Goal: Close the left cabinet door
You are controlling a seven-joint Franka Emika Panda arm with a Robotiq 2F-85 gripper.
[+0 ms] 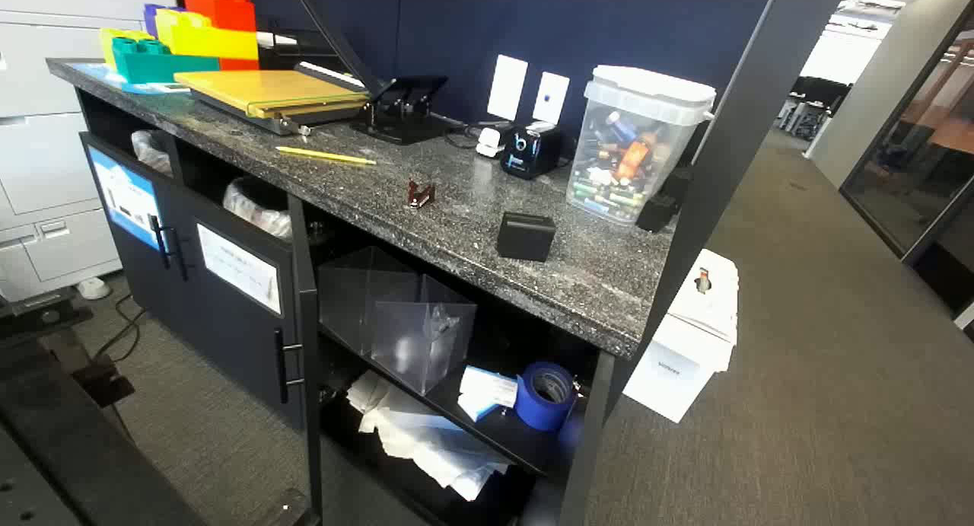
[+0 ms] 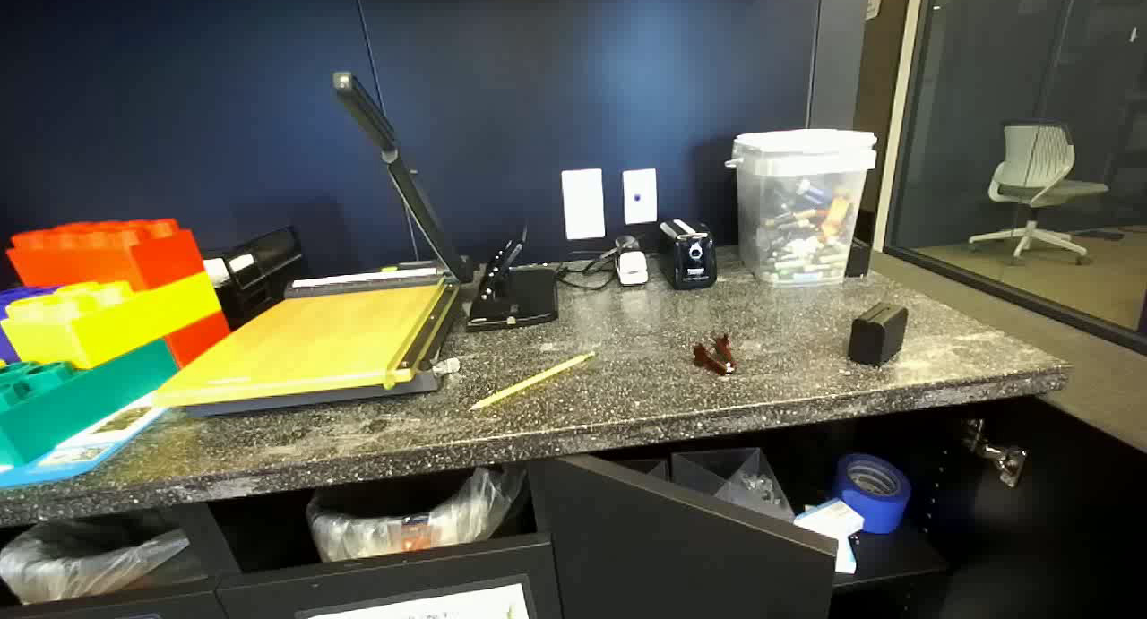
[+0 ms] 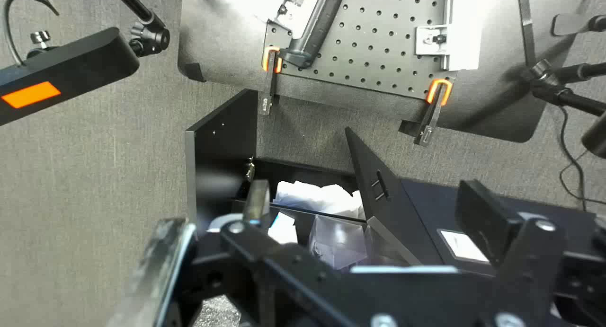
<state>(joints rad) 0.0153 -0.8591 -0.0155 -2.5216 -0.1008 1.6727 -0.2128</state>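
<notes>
The dark countertop (image 1: 464, 206) crossed both exterior views with a rough, speckled, stone-like surface. Under it, the left cabinet door (image 2: 681, 547), a flat and smooth charcoal panel, stood swung outward, at lower right of centre in an exterior view and just right of the middle in the wrist view. I judged that the closing was not yet done and the whole push was left. A second door (image 3: 225, 147) stood open at left of the wrist view. In an exterior view, a paper cutter (image 2: 314, 337) with flat yellow board lay at left, and a tub (image 2: 802, 211) of cloudy plastic stood at upper right. The gripper (image 3: 367, 199), low in the wrist view, had its fingers spread wide and held nothing. Smaller were a round blue tape roll (image 1: 536, 412), a thin yellow pencil (image 2: 533, 382), and a brown, claw-shaped staple remover (image 2: 708, 359).
</notes>
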